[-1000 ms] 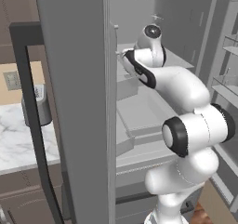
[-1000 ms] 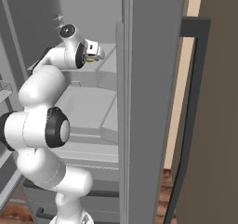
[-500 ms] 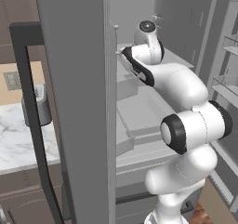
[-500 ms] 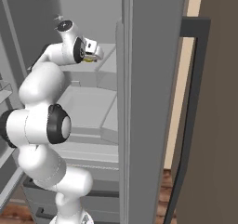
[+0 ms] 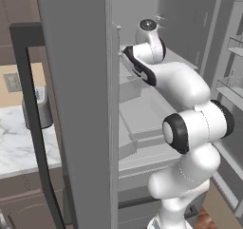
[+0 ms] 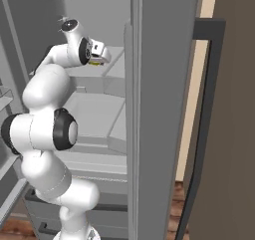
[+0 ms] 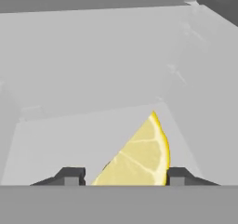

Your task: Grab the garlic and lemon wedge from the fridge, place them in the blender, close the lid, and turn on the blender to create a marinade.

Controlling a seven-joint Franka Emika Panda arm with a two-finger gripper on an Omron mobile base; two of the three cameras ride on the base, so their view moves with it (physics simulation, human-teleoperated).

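Deep in the open fridge, over an upper pale grey shelf, my gripper holds the bright yellow lemon wedge between its two dark fingertips. The wedge stands on edge with its point up and its rind against the right tip. From the right base camera the gripper shows at the end of the arm, just above that shelf. The garlic, the blender and the lid are out of view.
The fridge door with its long black bar handle stands open on the right, and the other door's handle on the left. Lower shelves and drawers lie under the arm. A marble counter with a grey appliance sits to the left.
The fingers are still closed on the lemon wedge. The hand has edged slightly upward inside the fridge.
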